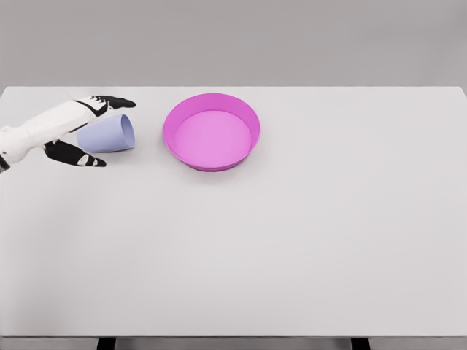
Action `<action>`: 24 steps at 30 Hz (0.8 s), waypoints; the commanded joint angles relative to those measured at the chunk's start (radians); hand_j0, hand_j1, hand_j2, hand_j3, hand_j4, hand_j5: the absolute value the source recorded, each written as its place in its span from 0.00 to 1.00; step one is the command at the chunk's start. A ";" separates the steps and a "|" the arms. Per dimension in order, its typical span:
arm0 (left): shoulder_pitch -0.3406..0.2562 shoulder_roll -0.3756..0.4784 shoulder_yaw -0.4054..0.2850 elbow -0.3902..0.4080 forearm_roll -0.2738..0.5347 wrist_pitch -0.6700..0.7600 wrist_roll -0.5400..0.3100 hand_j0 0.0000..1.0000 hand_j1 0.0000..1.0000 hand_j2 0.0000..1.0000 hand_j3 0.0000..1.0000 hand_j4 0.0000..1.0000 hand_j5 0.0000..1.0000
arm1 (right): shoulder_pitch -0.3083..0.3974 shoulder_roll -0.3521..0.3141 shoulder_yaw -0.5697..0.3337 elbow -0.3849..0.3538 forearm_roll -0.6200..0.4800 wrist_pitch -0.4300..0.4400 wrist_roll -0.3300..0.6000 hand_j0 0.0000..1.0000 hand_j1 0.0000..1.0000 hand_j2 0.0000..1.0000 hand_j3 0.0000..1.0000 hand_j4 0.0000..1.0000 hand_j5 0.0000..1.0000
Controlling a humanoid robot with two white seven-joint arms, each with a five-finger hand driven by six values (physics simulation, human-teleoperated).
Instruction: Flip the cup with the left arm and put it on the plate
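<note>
A pale lavender cup (111, 135) lies on its side on the white table, its mouth facing right toward the plate. A magenta plate (211, 131) with a raised rim sits just right of it, with nothing on it. My left hand (98, 131) reaches in from the left edge and straddles the cup. Its black fingers (113, 102) stretch over the cup's far side and the thumb (76, 157) lies at the near side. The fingers are spread and do not close on the cup. The right arm is out of view.
The white table (292, 240) fills the view, with its far edge at the grey wall and its near edge at the bottom of the picture.
</note>
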 commanded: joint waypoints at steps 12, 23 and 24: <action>-0.037 -0.072 -0.003 0.055 0.081 0.468 0.000 1.00 1.00 1.00 1.00 1.00 1.00 | 0.000 0.000 0.000 0.000 0.000 0.000 0.000 1.00 1.00 1.00 1.00 1.00 1.00; -0.120 -0.102 -0.010 0.167 -0.051 0.503 0.000 1.00 1.00 1.00 1.00 1.00 1.00 | 0.000 0.000 0.000 0.000 0.000 0.000 0.000 1.00 1.00 1.00 1.00 1.00 1.00; -0.120 -0.111 -0.012 0.166 -0.056 0.537 0.000 1.00 1.00 1.00 1.00 1.00 1.00 | 0.000 0.000 0.000 0.000 0.000 0.000 0.000 1.00 1.00 1.00 1.00 1.00 1.00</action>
